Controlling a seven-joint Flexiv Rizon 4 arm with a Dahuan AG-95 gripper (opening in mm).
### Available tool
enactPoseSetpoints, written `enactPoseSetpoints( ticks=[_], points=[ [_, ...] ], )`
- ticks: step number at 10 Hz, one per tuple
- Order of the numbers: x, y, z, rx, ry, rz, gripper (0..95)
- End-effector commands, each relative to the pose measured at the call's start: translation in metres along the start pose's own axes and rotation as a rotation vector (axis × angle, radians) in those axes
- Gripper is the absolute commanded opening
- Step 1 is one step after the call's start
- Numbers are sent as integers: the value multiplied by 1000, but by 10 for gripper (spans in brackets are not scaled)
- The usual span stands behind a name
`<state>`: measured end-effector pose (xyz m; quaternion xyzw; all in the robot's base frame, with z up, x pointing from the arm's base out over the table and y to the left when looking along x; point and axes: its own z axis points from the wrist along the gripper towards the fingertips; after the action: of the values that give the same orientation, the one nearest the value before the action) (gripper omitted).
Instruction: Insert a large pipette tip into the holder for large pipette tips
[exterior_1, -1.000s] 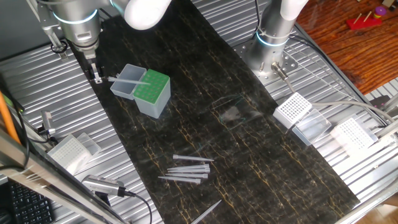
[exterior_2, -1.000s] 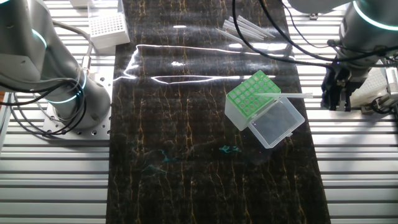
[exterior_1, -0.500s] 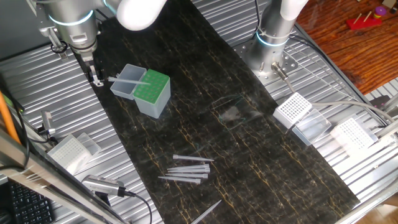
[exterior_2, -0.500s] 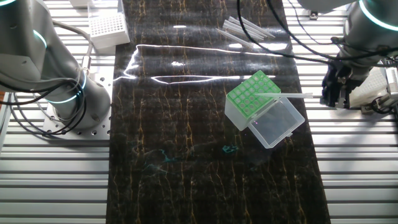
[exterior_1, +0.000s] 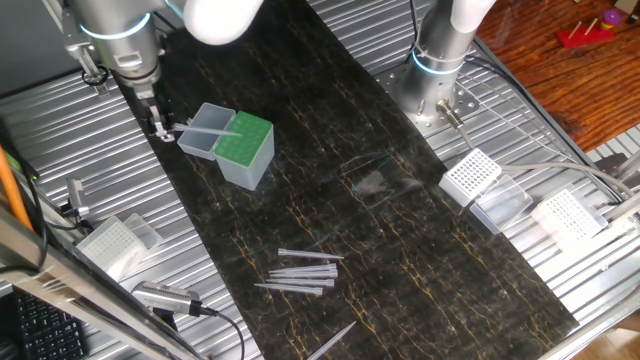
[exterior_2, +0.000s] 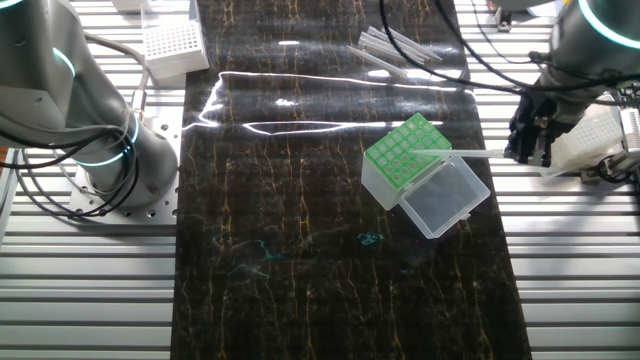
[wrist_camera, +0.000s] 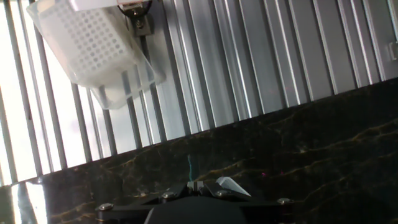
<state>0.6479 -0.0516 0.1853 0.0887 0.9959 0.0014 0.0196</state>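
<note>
Other fixed view — large pipette tip (exterior_2: 455, 154) lies flat across green-topped holder (exterior_2: 402, 156), not seated in hole; gripper (exterior_2: 527, 143) just beside its outer end — jaws' state unclear.

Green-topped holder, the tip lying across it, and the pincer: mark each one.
Green-topped holder (exterior_2: 402, 150): the other fixed view, on its perforated green top.
Large pipette tip (exterior_2: 450, 154): the other fixed view, mid-length of the shaft.
Pincer (exterior_2: 525, 148): the other fixed view, between its fingertips.
</note>
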Motion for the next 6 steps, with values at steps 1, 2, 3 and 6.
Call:
enactPoseSetpoints(
  ticks=[1, 2, 3, 6],
  points=[
    [0, 0, -1, 0, 7, -2, 0],
    [3, 2, -4, -3, 23, 3, 0],
    [5, 3, -5, -3, 33, 6, 0],
    [19, 12, -18, -36, 63, 17, 0]
  ],
)
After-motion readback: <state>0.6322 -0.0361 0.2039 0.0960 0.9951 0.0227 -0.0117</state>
